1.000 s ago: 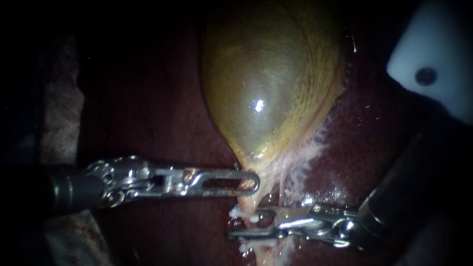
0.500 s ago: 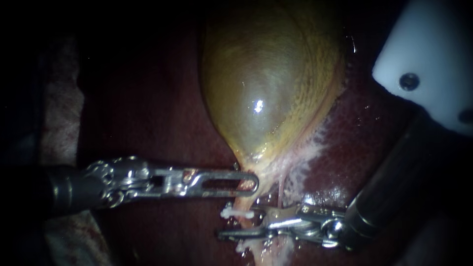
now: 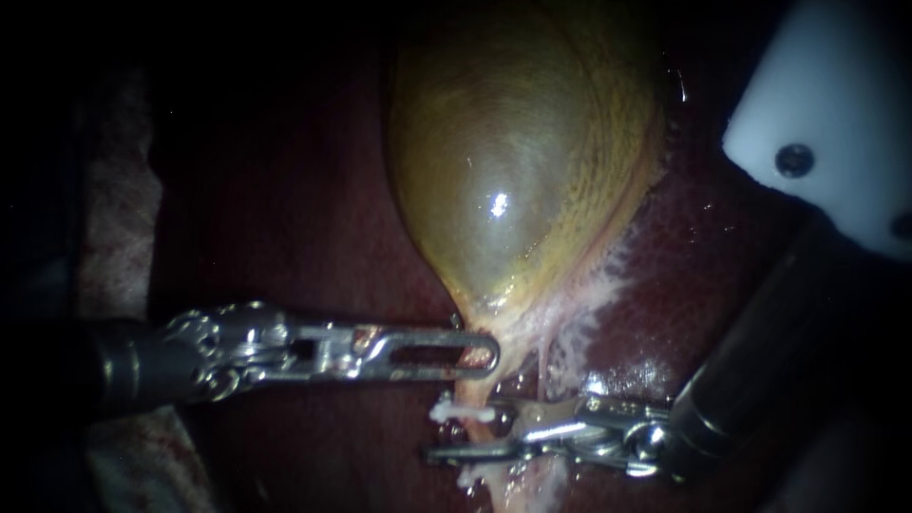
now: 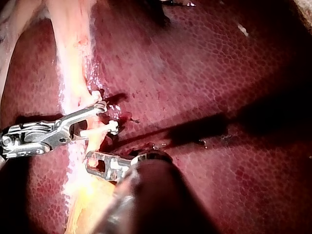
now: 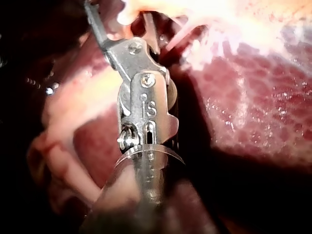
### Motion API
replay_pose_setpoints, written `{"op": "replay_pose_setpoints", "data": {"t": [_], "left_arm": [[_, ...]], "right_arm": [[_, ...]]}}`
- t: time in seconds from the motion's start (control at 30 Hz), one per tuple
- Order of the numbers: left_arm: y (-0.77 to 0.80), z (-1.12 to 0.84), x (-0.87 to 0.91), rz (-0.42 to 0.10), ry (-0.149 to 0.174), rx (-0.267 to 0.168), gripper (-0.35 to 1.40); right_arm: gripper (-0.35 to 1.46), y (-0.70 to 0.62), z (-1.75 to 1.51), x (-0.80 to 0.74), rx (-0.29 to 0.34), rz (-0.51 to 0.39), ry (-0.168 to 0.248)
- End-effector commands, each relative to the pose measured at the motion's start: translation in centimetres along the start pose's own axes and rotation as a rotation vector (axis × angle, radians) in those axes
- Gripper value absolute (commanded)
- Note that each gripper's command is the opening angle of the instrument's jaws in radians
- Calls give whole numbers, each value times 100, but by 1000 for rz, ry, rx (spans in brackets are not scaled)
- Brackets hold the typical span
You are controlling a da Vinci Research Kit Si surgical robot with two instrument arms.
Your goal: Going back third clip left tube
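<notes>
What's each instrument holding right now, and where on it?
The left instrument grips the gallbladder at its narrow neck, just above the clip. The right instrument holds nothing: its jaws stand open around the tube.

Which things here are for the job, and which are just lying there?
For the job: right instrument, white clip, left tube, left instrument.
Just there: liver, gallbladder, white plastic piece.

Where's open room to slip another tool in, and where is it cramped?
Free: bare liver above the left instrument, beside the gallbladder; liver between gallbladder and white block. Crowded: under the gallbladder's tip, where the right instrument and clip meet.
</notes>
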Motion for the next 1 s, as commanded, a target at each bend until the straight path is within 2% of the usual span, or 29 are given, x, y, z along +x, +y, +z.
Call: {"op": "replay_pose_setpoints", "data": {"t": [0.03,0.43,0.73,1.0], "left_arm": [[0,0,0,-1,0,1,-35],[0,0,0,-1,0,1,-35],[0,0,0,-1,0,1,-35],[0,0,0,-1,0,0,-35]], "right_arm": [[53,0,0,0,-2,-14,4],[60,8,-10,5,-46,-143,56],[60,8,-7,0,-48,-152,57],[60,3,7,-1,-35,-99,64]]}}
